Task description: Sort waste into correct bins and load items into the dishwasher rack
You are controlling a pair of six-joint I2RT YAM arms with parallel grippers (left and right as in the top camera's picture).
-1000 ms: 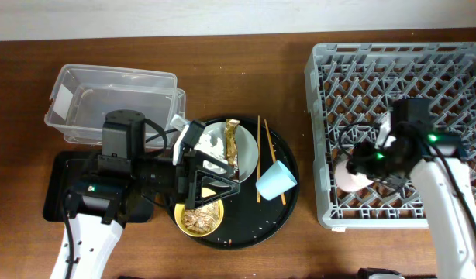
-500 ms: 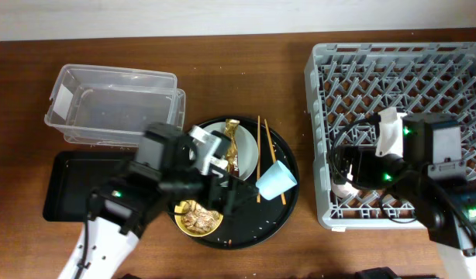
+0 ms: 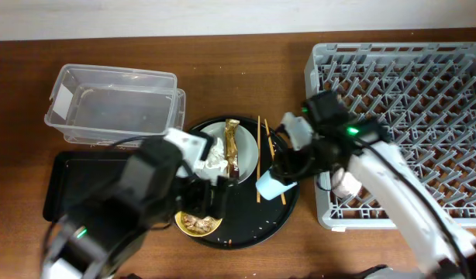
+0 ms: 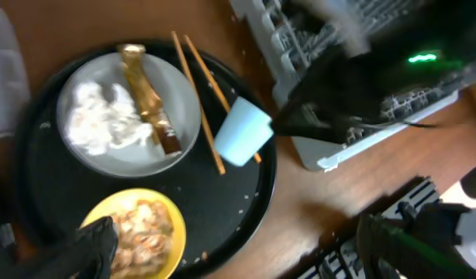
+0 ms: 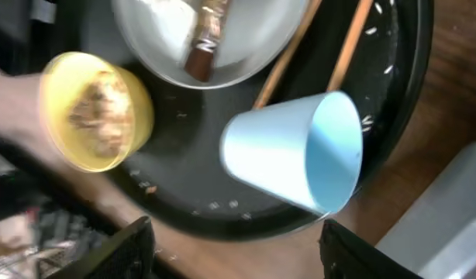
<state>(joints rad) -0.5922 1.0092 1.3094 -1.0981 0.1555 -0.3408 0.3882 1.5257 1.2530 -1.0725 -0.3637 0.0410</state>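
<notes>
The blue cup point(image 3: 273, 186) lies on its side on the round black tray point(image 3: 277, 211); it also shows in the right wrist view point(image 5: 288, 159). My right gripper point(image 3: 286, 164) point(image 5: 238, 256) is open and empty just above it. The grey plate point(image 3: 247, 155) holds crumpled tissue point(image 3: 215, 155) and the golden-brown wrapper point(image 3: 232, 143). The chopsticks point(image 3: 260, 147) lie beside the plate. The yellow bowl point(image 3: 198, 223) holds food scraps. My left gripper point(image 3: 213, 195) point(image 4: 246, 252) is open and empty above the bowl point(image 4: 133, 232). The pink cup point(image 3: 346, 182) sits in the dishwasher rack point(image 3: 408, 85).
The clear tub point(image 3: 114, 108) stands at the back left. The shallow black tray point(image 3: 71, 182) lies in front of it, partly hidden by my left arm. Rice-like crumbs dot the round tray. The rack's near corner point(image 4: 331, 159) lies close to the tray.
My right arm swung left out of the rack to above the blue cup; the pink cup stayed in the rack. My left arm shifted slightly to the left.
</notes>
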